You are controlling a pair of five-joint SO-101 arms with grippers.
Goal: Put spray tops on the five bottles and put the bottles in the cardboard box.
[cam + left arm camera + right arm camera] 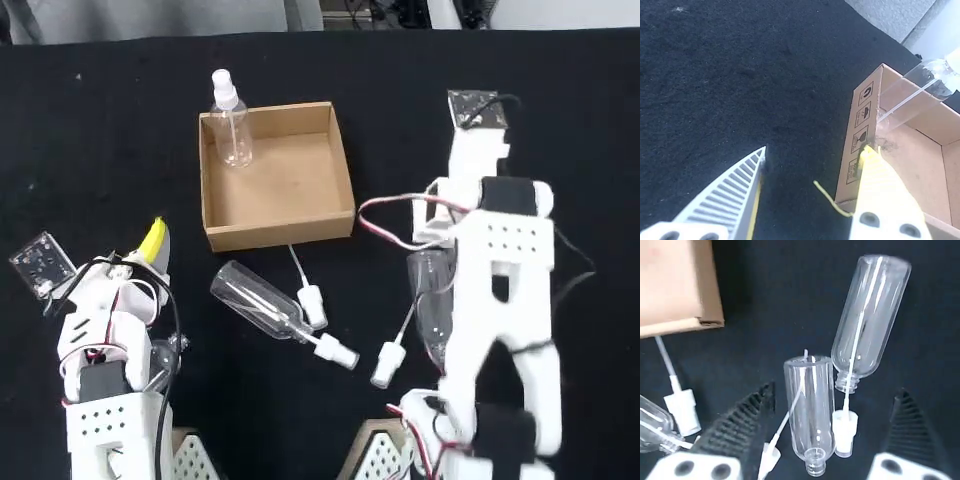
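Hovering over the black felt-like cloth point(715, 75), the left gripper point(815, 150) is spread wide w/ nothing between. One finger is ribbed white plastic, the other yellow, both wedge-shaped. The yellow tip sits just beside a corner of the cardboard box point(862, 125), which is brown, shallow and open-topped. In a corner of the box stands a capped bottle point(235, 140), a clear plastic cylinder w/ a white sprayer on its neck.

The right gripper point(835, 390) has black ribbed fingers, also spread apart. Between them on the cloth lies a bare bottle point(810, 405), clear, w/ its open neck toward the camera. Just beside it lies a second bottle point(870, 320) w/ a white spray top point(845, 432) off its mouth, not seated; the thin dip tube looks to run inside. Another spray top point(770, 455) is cut off at the edge. Its tube slants across the bare bottle, over or under can't be told.

In the high view the right arm hides most of these two. A side-lying bottle point(255, 298) rests near the box's front wall w/ a sprayer point(335, 350) at its neck; unclear if it's screwed on. A loose spray top point(312, 300) lies alongside.
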